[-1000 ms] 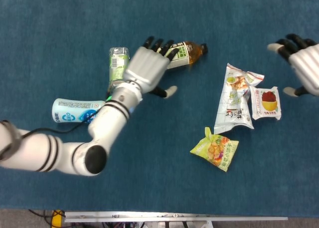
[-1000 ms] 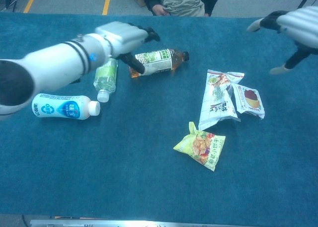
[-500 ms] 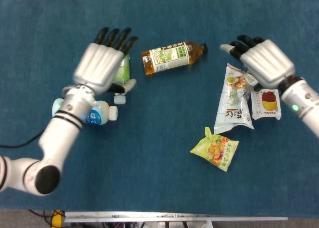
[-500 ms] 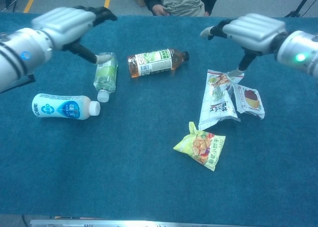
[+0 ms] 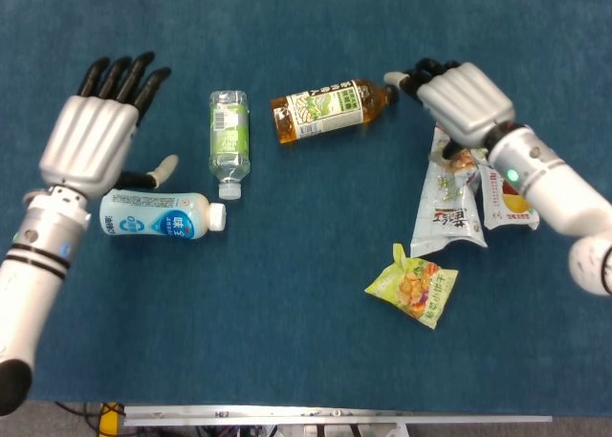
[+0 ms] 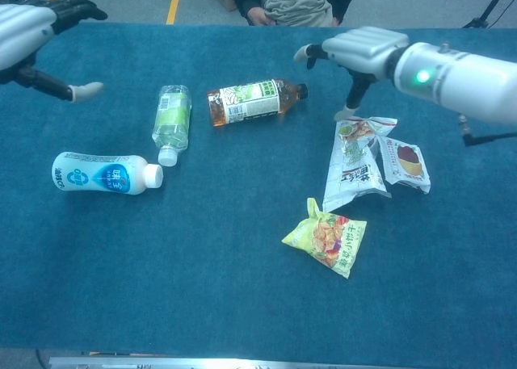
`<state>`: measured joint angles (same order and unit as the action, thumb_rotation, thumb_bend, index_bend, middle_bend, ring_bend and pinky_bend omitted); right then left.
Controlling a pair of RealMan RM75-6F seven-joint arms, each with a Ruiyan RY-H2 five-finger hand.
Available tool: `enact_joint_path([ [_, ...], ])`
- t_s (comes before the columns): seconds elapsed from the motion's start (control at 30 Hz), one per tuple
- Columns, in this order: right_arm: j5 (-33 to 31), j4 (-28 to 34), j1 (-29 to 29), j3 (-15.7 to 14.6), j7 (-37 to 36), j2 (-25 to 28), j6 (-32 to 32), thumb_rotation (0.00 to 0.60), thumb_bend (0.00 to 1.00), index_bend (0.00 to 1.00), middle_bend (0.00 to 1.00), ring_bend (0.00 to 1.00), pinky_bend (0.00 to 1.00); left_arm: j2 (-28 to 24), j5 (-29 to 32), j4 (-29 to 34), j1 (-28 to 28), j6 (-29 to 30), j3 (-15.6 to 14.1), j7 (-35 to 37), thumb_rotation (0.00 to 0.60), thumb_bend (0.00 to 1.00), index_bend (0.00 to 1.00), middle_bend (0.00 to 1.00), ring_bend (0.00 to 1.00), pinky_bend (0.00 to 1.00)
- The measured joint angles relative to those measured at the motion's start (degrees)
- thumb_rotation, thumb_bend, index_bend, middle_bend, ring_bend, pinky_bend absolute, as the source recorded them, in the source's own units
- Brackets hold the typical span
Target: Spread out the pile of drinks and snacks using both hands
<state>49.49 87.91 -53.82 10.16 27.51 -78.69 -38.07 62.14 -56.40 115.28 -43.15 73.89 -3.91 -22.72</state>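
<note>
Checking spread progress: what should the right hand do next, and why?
Probably move the right hand left to the amber tea bottle to help spread out the drinks. The bottles still lie near each other; the yellow chip bag already lies apart.

Deep blue table [image 5: 287, 360]. Tea bottle [image 5: 330, 109]: amber, white-green label, dark cap. Left of it, clear bottle [image 5: 228, 131] with pale green label, white cap. Further left, white bottle [image 5: 161, 215], blue print. Right of tea: long white pouch [image 5: 448, 200] with green top; white packet [image 5: 507, 200] with red and yellow; below, yellow-green bag [image 5: 414, 286]. Both hands silver-white, black fingers [image 5: 120, 76].
</note>
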Motion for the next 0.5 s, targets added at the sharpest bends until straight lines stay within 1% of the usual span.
enact_joint_path([
  [0.3, -10.78, -8.66, -6.95, -0.05, 0.30, -5.84, 3.12, 0.600, 0.00, 0.11, 0.21, 0.12, 0.26, -3.41, -5.84, 2.19, 5.28, 0.35, -1.27, 1.95, 0.403, 0.28, 0.05, 0.00, 0.00, 0.00],
  [0.5, -17.70, -14.29, -11.27, -1.29, 0.45, -9.45, 5.52, 0.600, 0.00, 0.11, 0.21, 0.12, 0.26, -4.73, -7.19, 2.44, 7.30, -0.87, -0.92, 2.77, 0.401, 0.28, 0.05, 0.00, 0.00, 0.00],
])
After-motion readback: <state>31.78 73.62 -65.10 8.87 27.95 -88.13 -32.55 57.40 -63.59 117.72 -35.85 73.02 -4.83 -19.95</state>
